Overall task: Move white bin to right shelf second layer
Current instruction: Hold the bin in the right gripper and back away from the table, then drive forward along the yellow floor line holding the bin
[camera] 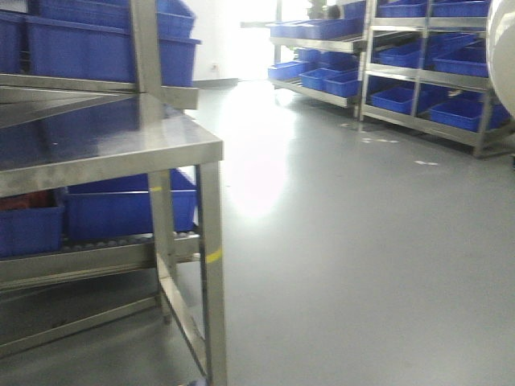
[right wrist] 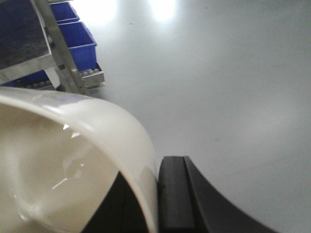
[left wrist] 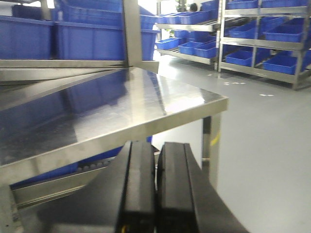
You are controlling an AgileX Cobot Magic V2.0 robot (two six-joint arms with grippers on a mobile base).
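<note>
The white bin point(right wrist: 73, 160) fills the lower left of the right wrist view, glossy and cream-white, with its hollow inside facing the camera. My right gripper point(right wrist: 153, 167) is shut on its wall, one black finger point(right wrist: 172, 194) outside and the other inside. A sliver of the bin point(camera: 503, 56) shows at the front view's top right edge. Far back right stands a steel rack whose middle level point(camera: 451, 78) carries blue crates; this may be the right shelf second layer. My left gripper point(left wrist: 155, 145) is shut on nothing, just below a steel tabletop's edge.
A shiny steel table point(camera: 121, 153) with a yellow-taped leg point(camera: 212, 265) stands close on the left, with blue crates point(camera: 121, 213) on rollers beneath and more above. Grey floor point(camera: 346, 241) stretches to the racks. A second rack of blue crates point(camera: 322, 76) stands further back.
</note>
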